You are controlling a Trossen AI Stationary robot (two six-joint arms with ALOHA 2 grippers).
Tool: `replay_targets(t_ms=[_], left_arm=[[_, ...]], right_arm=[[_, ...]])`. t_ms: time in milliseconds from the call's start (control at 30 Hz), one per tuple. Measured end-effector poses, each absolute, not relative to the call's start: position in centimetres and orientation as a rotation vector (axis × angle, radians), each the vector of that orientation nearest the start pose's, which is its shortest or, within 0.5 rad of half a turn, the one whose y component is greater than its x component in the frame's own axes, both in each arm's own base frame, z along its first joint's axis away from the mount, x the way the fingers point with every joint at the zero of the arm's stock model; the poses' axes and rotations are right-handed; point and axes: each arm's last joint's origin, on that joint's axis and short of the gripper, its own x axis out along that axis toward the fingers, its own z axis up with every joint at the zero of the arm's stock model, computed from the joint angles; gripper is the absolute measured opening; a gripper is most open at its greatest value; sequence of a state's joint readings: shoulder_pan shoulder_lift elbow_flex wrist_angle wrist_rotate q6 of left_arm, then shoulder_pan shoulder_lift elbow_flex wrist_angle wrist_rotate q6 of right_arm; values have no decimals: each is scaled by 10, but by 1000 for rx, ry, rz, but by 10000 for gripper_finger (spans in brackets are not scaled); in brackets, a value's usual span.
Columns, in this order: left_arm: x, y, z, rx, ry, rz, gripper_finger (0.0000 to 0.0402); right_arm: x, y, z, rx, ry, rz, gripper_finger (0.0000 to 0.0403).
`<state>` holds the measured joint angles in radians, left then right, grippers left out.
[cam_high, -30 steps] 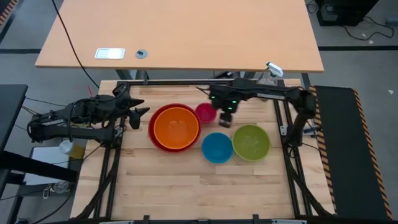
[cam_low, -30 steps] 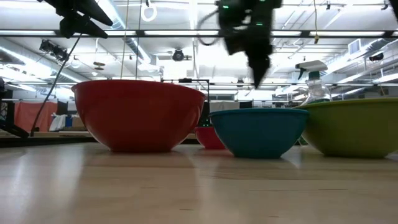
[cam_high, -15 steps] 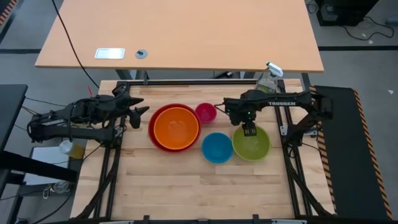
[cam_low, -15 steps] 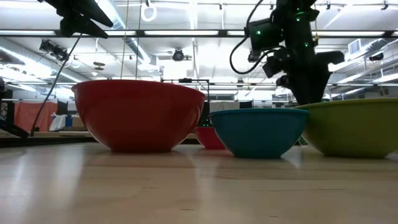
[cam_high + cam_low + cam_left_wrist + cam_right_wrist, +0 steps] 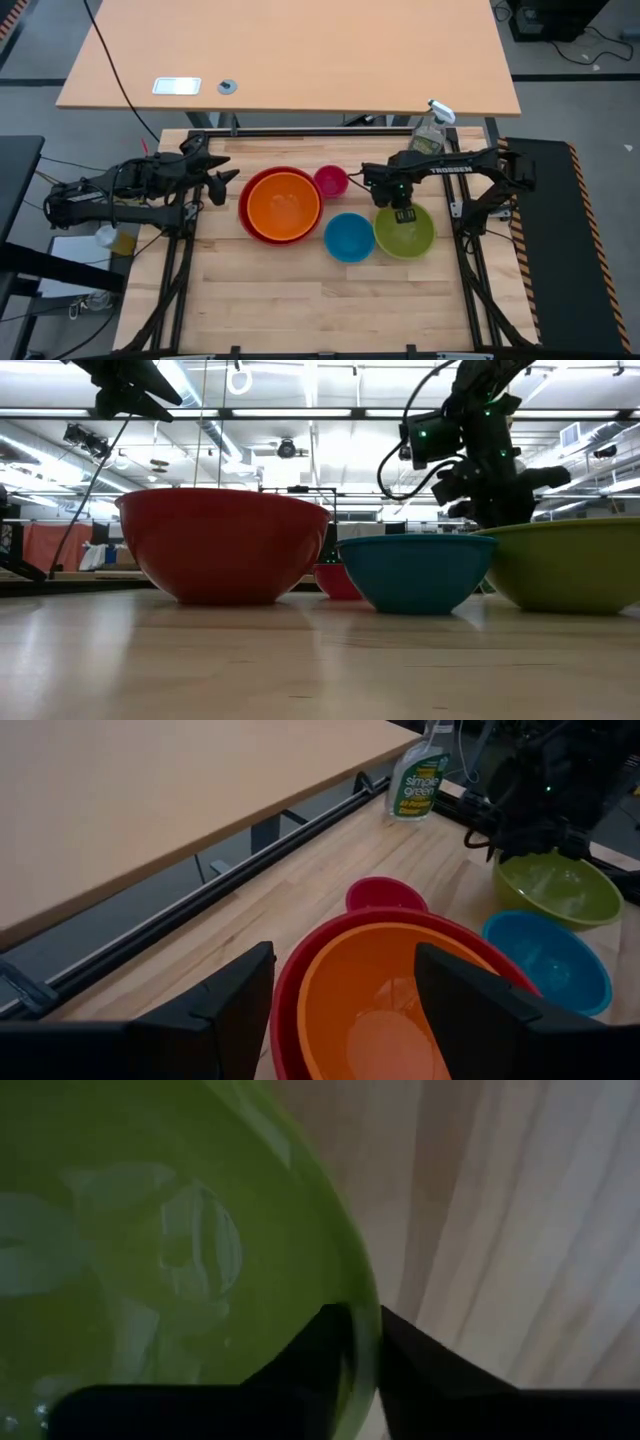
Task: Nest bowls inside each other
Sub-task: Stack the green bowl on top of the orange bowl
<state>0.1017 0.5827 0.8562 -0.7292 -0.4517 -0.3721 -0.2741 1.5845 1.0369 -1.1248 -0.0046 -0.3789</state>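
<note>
Orange bowl (image 5: 284, 205) sits nested in the red bowl (image 5: 243, 207) at mid-table. The small pink bowl (image 5: 330, 181) stands just behind them, and the blue bowl (image 5: 349, 237) stands to their right. The lime green bowl (image 5: 410, 236) rests on its base right of the blue one. My right gripper (image 5: 402, 211) points down at the green bowl's far rim and is shut on it. My left gripper (image 5: 225, 180) hangs open at the table's left, above and beside the red bowl, its fingers (image 5: 230, 995) spread wide. My right gripper holds the lime green bowl by its rim (image 5: 362, 1320) on the bowl's far side, one finger (image 5: 318, 1348) inside the bowl and the other (image 5: 425, 1365) outside. The fingers come from above, pointing down. The bowl stands upright with its base on the table (image 5: 575, 605).
A clear spray bottle (image 5: 432, 126) stands at the table's far right corner, just behind my right arm. A black rail (image 5: 250, 875) runs along the far edge. Bare wood (image 5: 300, 300) lies along the near side.
My right gripper has gone from above the pink bowl toward the table's right and near side, and down, ending at the green bowl's far rim. The bowls have stayed where they were.
</note>
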Motion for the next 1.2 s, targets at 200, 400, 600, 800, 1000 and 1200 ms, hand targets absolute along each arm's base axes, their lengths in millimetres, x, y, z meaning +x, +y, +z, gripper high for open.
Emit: replay_targets(t_ms=[200, 400, 600, 800, 1000, 1200], left_arm=[[102, 23, 331, -275, 347, 620, 244], [102, 23, 332, -282, 345, 622, 244], [102, 23, 332, -315, 334, 627, 244], [102, 23, 332, -324, 323, 627, 244], [102, 23, 333, -325, 316, 625, 244], [98, 23, 334, -357, 292, 625, 244]], right_arm=[[242, -64, 199, -97, 1698, 226, 26], [257, -67, 233, -160, 1622, 232, 28], [276, -77, 292, -30, 1385, 225, 30], [299, -83, 337, 163, 1082, 83, 30], [345, -77, 347, 302, 757, 11, 31], [410, -65, 323, 309, 763, -112, 32]])
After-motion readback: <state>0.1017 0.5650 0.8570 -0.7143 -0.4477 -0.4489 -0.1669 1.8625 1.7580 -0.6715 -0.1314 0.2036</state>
